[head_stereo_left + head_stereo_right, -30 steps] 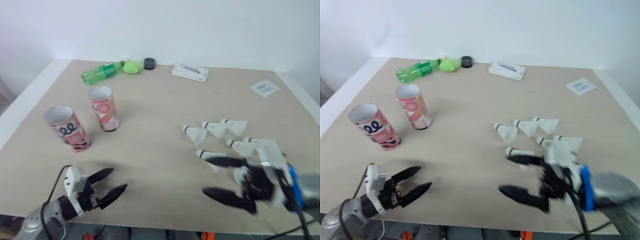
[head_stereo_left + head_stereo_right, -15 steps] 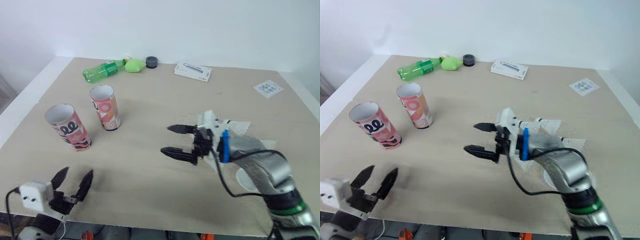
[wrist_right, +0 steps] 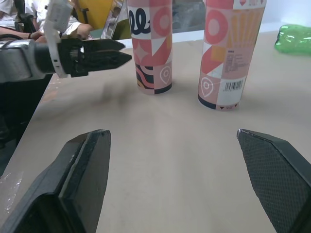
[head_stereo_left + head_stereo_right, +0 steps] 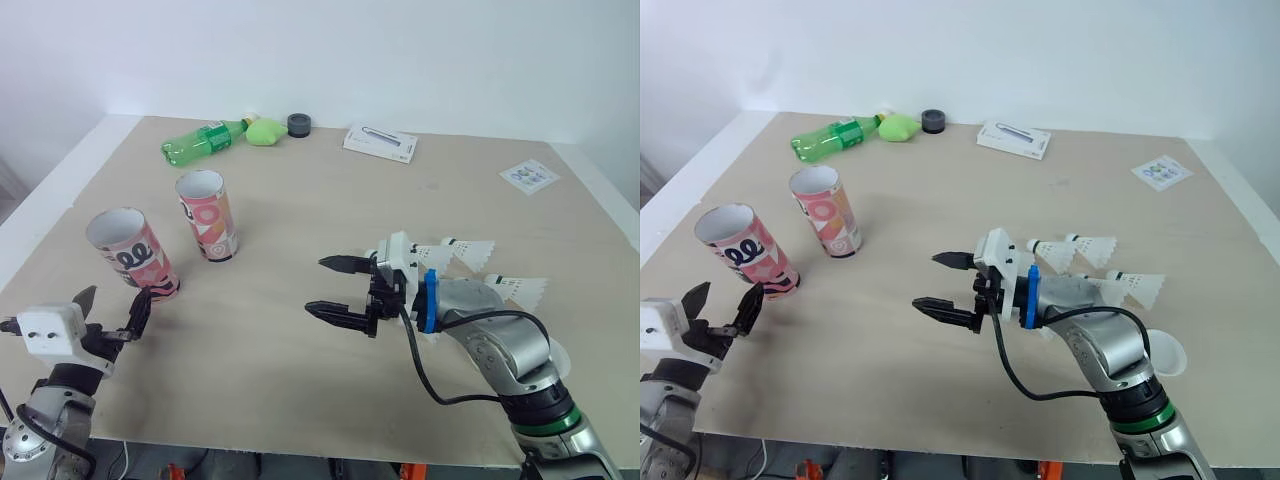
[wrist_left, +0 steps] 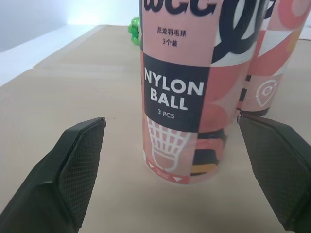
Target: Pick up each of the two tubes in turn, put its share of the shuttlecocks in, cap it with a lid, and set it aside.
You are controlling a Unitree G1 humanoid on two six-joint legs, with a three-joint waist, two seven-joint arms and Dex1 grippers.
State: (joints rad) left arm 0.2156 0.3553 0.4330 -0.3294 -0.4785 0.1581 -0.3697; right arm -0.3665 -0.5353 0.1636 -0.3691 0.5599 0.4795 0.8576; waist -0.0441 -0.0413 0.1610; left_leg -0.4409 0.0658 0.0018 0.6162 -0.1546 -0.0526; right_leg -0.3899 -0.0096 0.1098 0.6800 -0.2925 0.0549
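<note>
Standing upright and uncapped at the table's left, the nearer tube [image 4: 132, 255] and the farther tube [image 4: 208, 216] look unfilled, and the shuttlecocks [image 4: 470, 252] lie loose on the right. The left gripper [image 4: 110, 305], spread wide and empty, faces the nearer tube. The right gripper [image 4: 318, 285], equally wide and empty, hovers mid-table. Every step is yet to do.

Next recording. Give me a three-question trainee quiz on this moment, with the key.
1. Fill in: the empty right pincer is ____ (open/shut).
2. Which pincer is closest to the near tube? A. left pincer B. right pincer
3. True or false: the near tube and the far tube both stand upright with no lid on.

Key: 1 open; 2 A; 3 true.
</note>
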